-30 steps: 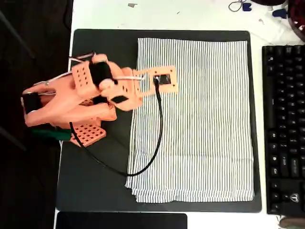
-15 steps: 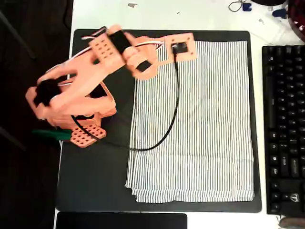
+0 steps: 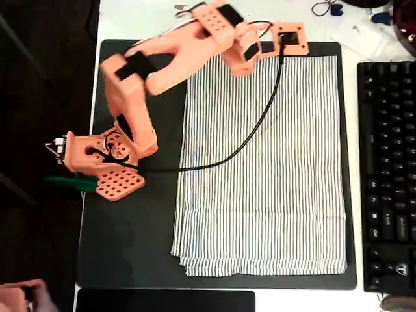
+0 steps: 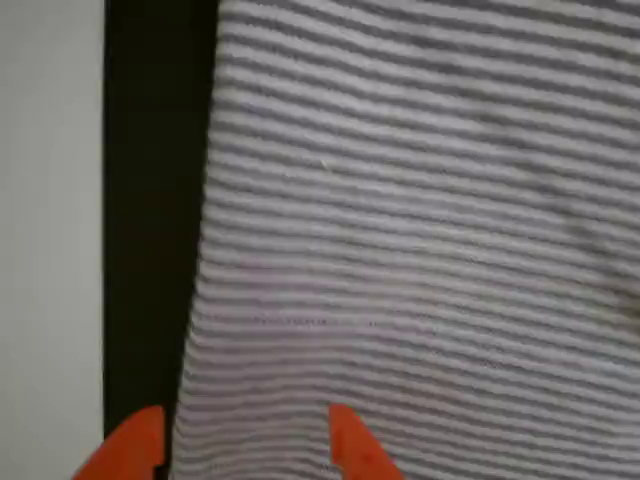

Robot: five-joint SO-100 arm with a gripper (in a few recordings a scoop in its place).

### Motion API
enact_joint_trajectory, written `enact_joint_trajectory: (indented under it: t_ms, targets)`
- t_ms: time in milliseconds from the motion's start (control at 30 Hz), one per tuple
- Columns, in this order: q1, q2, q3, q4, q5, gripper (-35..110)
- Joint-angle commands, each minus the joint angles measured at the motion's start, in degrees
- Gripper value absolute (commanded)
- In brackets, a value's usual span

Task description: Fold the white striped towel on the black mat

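Observation:
The white striped towel point(image 3: 266, 169) lies flat on the black mat point(image 3: 130, 240), with layered edges at its lower left corner. My orange gripper point(image 3: 260, 52) reaches out over the towel's top edge. In the wrist view the gripper point(image 4: 240, 450) is open. One fingertip point(image 4: 130, 445) is over the mat's bare strip point(image 4: 155, 200) and the other point(image 4: 350, 445) is over the towel point(image 4: 420, 230); whether they touch either I cannot tell. Nothing is held between them.
A black keyboard point(image 3: 387, 175) lies along the mat's right side. My black cable point(image 3: 227, 156) drapes across the towel's upper left. The arm's base point(image 3: 104, 162) stands on the mat's left part. A person's hand point(image 3: 19, 296) shows at the bottom left corner.
The arm has swung from above the towel's left middle up to the mat's top edge and stretched out further right. The towel has not moved. A hand has appeared at the bottom left.

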Motion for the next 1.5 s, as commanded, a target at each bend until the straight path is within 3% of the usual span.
enact_joint_trajectory:
  t_ms: [0, 367, 667, 1167, 1467]
  targets:
    - [0.2, -2.9, -6.9, 1.8, 0.1, 23]
    - [2.5, -15.9, -16.6, 3.9, 1.8, 21]
    - [3.0, -20.0, -18.5, 2.5, 2.5, 0]
    - [-1.6, -4.4, -20.6, 13.2, 3.5, 0]
    - [-8.3, -10.5, -34.2, 14.4, 5.1, 0]
